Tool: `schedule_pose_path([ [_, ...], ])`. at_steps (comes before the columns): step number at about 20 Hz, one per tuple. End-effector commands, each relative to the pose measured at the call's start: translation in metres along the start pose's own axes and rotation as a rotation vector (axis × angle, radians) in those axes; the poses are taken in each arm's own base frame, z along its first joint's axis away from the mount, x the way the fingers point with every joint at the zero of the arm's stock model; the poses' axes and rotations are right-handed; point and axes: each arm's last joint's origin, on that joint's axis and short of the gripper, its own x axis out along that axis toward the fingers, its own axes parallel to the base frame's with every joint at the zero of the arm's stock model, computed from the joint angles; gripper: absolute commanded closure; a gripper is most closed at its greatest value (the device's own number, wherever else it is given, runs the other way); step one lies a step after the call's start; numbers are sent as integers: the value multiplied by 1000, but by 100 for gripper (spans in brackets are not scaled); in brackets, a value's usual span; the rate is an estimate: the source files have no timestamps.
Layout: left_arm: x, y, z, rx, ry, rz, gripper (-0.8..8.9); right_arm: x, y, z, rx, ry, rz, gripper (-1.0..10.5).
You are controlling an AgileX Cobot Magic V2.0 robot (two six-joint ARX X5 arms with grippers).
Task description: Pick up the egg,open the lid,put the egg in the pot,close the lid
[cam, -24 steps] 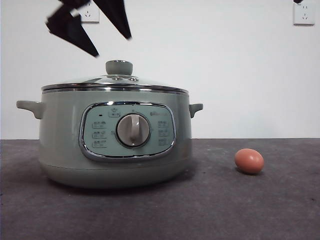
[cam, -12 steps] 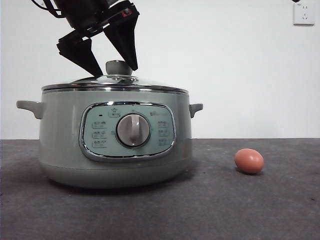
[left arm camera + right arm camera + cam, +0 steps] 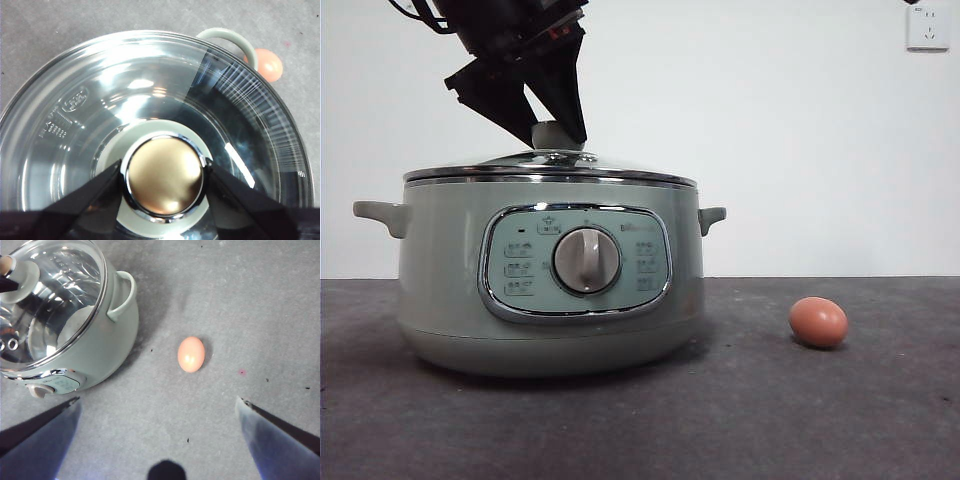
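The sage-green pot (image 3: pixel 440 280) stands left of centre with the glass lid (image 3: pixel 620 170) resting on it. My left gripper (image 3: pixel 558 140) comes down from above and is shut on the lid's knob (image 3: pixel 550 133). In the left wrist view both jaws press against the sides of the knob (image 3: pixel 163 175) at the middle of the lid (image 3: pixel 125 95). The reddish-brown egg (image 3: pixel 818 322) lies on the table to the right of the pot, and also shows in the right wrist view (image 3: pixel 191 354). My right gripper (image 3: pixel 157 399) is open and empty, high above the egg.
The grey table surface (image 3: pixel 770 420) stretches around the pot and the egg. A white wall with a socket (image 3: pixel 928 28) stands behind. The pot's right side handle (image 3: pixel 712 215) points toward the egg. The right arm shows only as a black tip (image 3: pixel 917 3).
My left gripper came down over the lid and its jaws, wide apart half a second ago, have closed on the knob. The pot, lid and egg have not moved.
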Motion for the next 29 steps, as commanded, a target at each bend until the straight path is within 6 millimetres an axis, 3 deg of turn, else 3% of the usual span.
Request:
schedule_pose_path([
  [1, 4, -1, 2, -13, 1, -7, 825, 0, 0, 1, 0, -7, 3, 349],
  [5, 1, -1, 2, -11, -5, -7, 822, 0, 0, 1, 0, -7, 3, 349],
  [9, -17, -4, 11, -1, -62, -2, 822, 0, 0, 1, 0, -7, 3, 349],
  [15, -61, -11, 29, 12, -143, -35, 822, 1, 0, 3, -4, -18, -5, 349],
  [18, -99, -14, 32, 22, -238, -9, 822, 8, -4, 8, 11, -23, -6, 350],
  [23, -178, -10, 5, -7, -384, 80, 822, 50, -19, 21, 35, 55, 8, 351],
  [29, -246, -20, -50, -62, -395, 215, 822, 140, -17, 27, -48, 197, -82, 352],
])
